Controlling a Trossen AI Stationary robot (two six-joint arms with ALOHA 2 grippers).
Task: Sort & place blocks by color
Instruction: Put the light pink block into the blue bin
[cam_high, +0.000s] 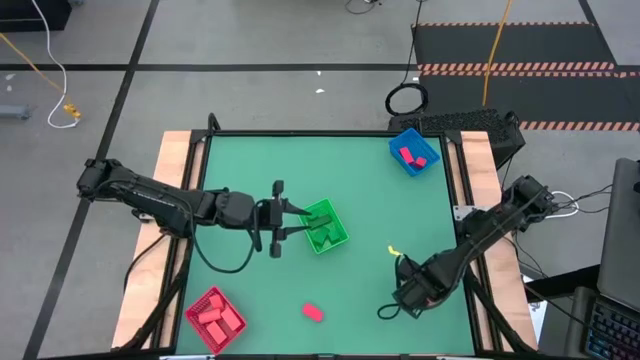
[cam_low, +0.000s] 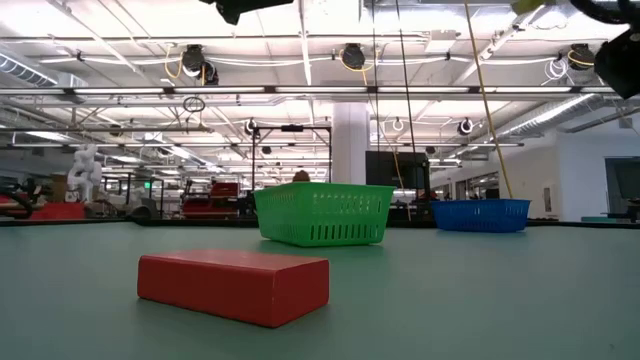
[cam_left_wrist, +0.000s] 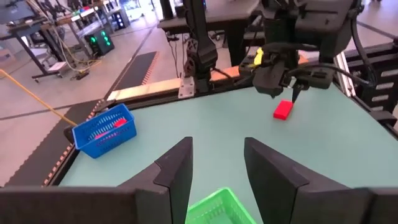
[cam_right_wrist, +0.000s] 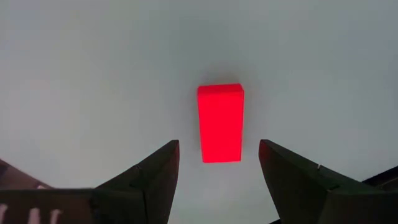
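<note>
While the left gripper (cam_high: 296, 222) hangs over the near-side rim of the green bin (cam_high: 325, 226) at mid-table, its jaws stand apart with nothing between them; dark green blocks (cam_high: 322, 238) already lie in that bin. At the table's front-left corner the red bin (cam_high: 214, 318) holds red blocks (cam_high: 212, 315). One loose red block (cam_high: 313, 313) lies flat on bare table near the front edge, about midway along it. The right gripper (cam_right_wrist: 217, 163) sits over the front-right area, open and empty, and appears the nearer arm. In its wrist view the block's long axis runs straight ahead between the fingers (cam_right_wrist: 155, 174). Open table surrounds it. The blue bin (cam_high: 414, 152) with red blocks sits at the back-right corner.
</note>
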